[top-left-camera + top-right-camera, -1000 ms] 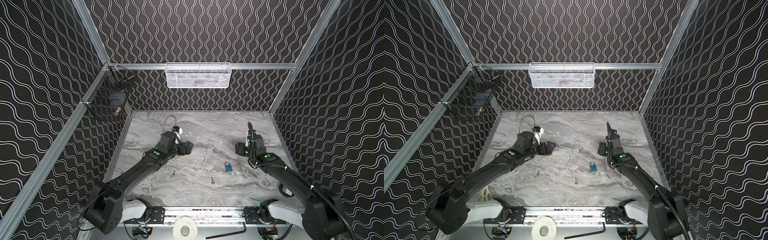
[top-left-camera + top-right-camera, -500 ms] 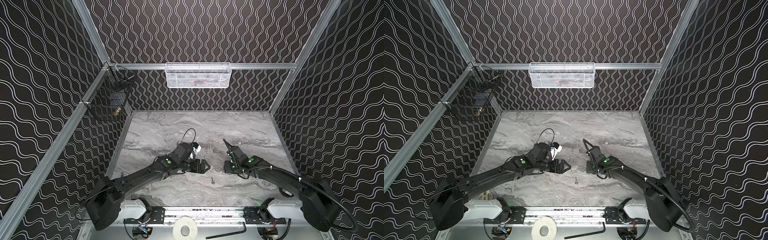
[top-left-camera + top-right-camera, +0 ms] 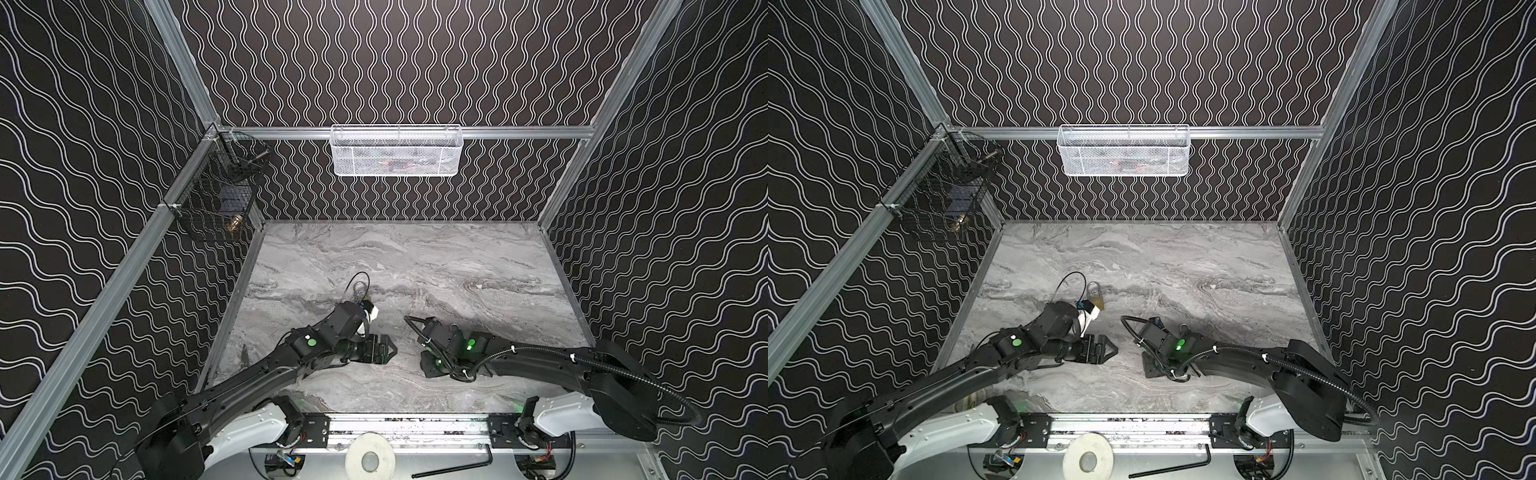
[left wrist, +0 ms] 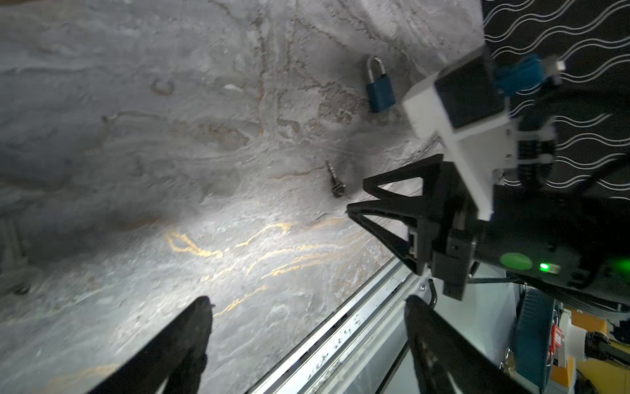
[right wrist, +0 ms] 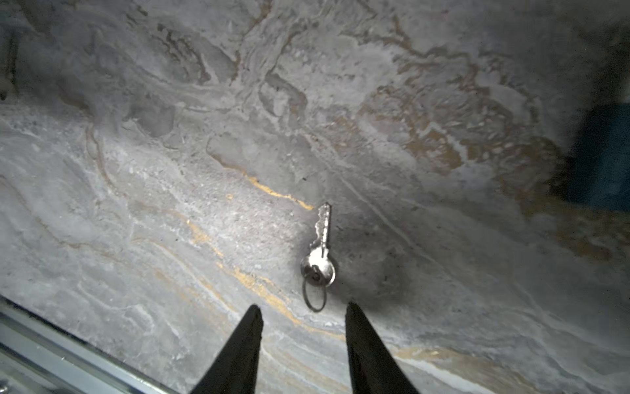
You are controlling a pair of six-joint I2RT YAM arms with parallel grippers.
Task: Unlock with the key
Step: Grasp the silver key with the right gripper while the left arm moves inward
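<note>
Pointing down at the grey marble-patterned table (image 3: 415, 257), the right claw (image 5: 302, 307) stands partly open and grips nothing. The small silver key (image 5: 322, 245) lies flat near the middle of the table's front edge, and its wire ring just reaches the gap between the black fingertips (image 5: 252, 320). The blue padlock with steel shackle (image 4: 380, 90) lies flat near the key, further from the front edge. The left claw (image 4: 306, 299) is spread wide and empty, facing the right claw. A brass padlock (image 3: 1095, 297) lies behind the left arm.
</note>
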